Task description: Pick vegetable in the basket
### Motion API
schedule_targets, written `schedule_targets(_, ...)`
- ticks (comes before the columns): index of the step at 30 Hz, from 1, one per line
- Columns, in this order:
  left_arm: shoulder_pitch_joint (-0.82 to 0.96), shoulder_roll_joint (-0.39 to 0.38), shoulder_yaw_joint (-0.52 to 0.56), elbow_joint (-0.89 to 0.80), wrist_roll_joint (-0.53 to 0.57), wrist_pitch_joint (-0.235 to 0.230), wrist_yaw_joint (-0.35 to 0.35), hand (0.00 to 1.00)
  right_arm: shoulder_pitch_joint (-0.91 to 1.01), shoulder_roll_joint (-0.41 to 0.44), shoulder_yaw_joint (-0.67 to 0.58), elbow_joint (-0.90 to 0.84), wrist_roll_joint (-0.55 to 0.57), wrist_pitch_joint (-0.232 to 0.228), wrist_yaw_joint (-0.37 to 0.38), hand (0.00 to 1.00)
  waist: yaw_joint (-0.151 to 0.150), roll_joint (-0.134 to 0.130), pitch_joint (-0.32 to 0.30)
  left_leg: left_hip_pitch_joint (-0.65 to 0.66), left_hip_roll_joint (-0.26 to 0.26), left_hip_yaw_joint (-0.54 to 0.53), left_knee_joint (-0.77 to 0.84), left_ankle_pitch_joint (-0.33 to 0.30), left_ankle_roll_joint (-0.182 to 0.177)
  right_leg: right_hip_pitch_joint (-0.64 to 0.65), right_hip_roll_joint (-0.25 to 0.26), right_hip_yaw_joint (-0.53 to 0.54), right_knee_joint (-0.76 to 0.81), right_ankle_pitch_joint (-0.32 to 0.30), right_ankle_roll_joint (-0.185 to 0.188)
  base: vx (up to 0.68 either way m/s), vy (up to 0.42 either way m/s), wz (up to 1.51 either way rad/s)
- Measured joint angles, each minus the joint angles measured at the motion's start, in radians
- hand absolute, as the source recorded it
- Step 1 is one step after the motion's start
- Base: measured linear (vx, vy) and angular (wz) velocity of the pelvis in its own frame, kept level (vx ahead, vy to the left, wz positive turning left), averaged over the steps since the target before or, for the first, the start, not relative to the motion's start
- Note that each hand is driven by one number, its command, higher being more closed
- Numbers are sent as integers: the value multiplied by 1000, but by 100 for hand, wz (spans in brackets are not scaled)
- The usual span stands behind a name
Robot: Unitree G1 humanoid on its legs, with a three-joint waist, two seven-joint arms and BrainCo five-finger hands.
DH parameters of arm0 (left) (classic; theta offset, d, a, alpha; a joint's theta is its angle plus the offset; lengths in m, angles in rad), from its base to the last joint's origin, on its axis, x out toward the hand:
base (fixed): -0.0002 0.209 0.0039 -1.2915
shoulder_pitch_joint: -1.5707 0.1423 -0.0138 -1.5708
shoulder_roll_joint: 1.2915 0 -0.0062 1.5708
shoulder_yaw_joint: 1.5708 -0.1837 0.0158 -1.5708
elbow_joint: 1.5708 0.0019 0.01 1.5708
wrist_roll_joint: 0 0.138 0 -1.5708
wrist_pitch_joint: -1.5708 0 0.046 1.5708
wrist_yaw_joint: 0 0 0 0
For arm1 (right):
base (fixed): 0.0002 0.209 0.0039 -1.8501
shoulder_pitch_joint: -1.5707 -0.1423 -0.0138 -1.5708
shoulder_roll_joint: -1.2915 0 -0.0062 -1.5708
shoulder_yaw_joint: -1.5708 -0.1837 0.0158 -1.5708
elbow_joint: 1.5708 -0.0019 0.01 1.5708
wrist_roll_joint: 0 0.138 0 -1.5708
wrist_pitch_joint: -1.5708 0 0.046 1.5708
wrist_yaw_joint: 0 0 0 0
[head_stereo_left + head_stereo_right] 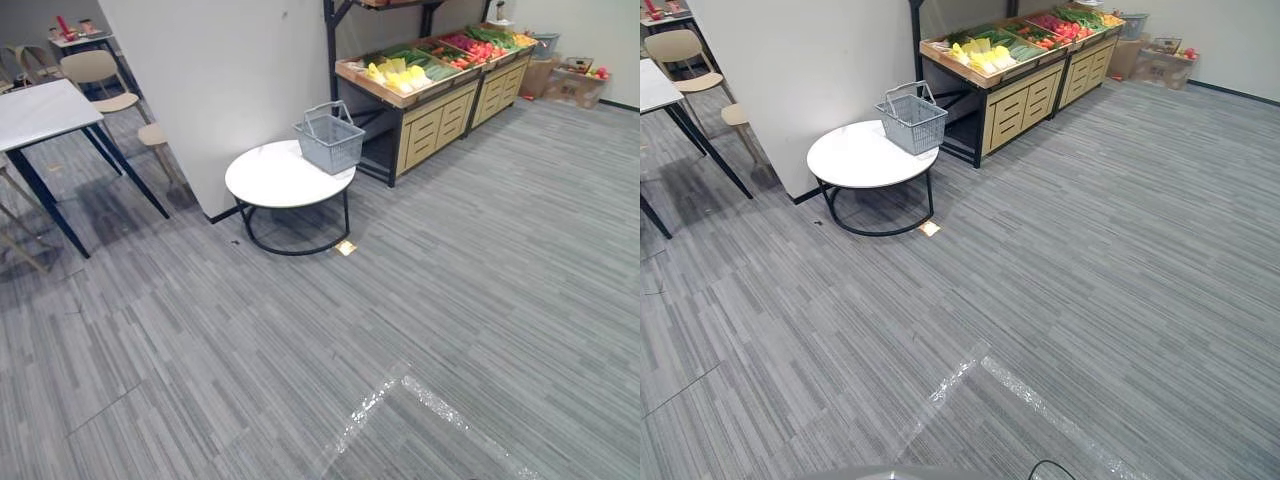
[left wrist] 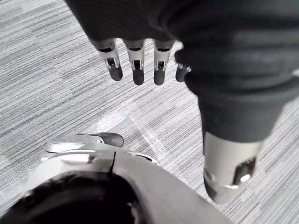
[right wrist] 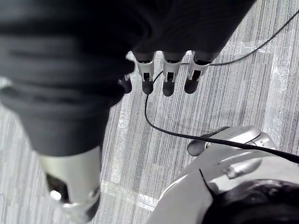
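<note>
On the round worktop [image 1: 265, 182] in the left eye view, your basket [image 1: 329, 140] sits on the side nearest the vegetables [image 1: 402, 74], handy for loading. Left wrist view: your left hand [image 2: 137, 70] hangs straight-fingered, empty. Right wrist view: your right hand [image 3: 168, 80] hangs likewise, with nothing within reach.

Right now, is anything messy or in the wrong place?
Mostly tidy. A small yellowish scrap lies on the floor beside the round table, like something dropped. The grey basket sits right at the table's edge.
</note>
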Motion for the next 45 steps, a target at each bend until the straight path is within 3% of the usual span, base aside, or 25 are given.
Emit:
schedule_targets(9, -7, 0, 1, 2, 11, 0, 1, 0, -7, 1, -7, 1, 0, -1, 0, 0, -1, -1, 12, 13, 6, 49, -1, -11, -15, 6, 7, 35, -17, 5, 8, -2, -25, -12)
schedule_targets(34, -15, 4, 0, 2, 10, 0, 1, 0, -13, 12, -39, 2, 99, 0, 20, 0, 1, -9, 19, 0, 20, 18, -17, -8, -12, 6, 21, -13, -35, 7, 5, 0, -36, 3)
schedule_targets(37, -33, 8, 0, -2, 8, 0, 6, 0, -54, 12, -39, 1, 104, -12, 20, 0, -2, -5, 53, -11, 22, 27, -4, -10, -15, -54, 18, -11, 79, -47, -23, -32, -27, -11)
schedule_targets(40, -58, 25, 12, -16, -4, 0, 15, 0, -71, 32, -44, 0, 110, -19, 18, 0, -3, -35, 92, -86, 30, 24, 124, -58, -41, -117, 3, -23, 183, -100, -43, -63, -64, 12)
schedule_targets(42, -58, 19, 64, -33, -13, -3, 15, 0, -75, 44, -60, -4, 118, -21, 15, 0, 2, -50, 114, -203, 59, 25, 396, -106, -57, -111, -3, -33, 197, -134, -67, -73, -106, 16)
schedule_targets(43, -54, 10, 104, -53, -13, -3, 14, 0, -70, 46, -64, -10, 118, -22, 15, 0, 3, -50, 115, -256, 76, 24, 507, -110, -49, -108, -2, -38, 198, -137, -68, -24, -107, 7)
schedule_targets(45, -39, -40, 211, -91, -35, -1, 16, 0, -52, 41, -34, -61, 117, -24, 12, 0, 18, -22, 130, -415, 158, 15, 868, -55, 16, -89, 26, -43, 237, -169, -88, 27, -44, -6)
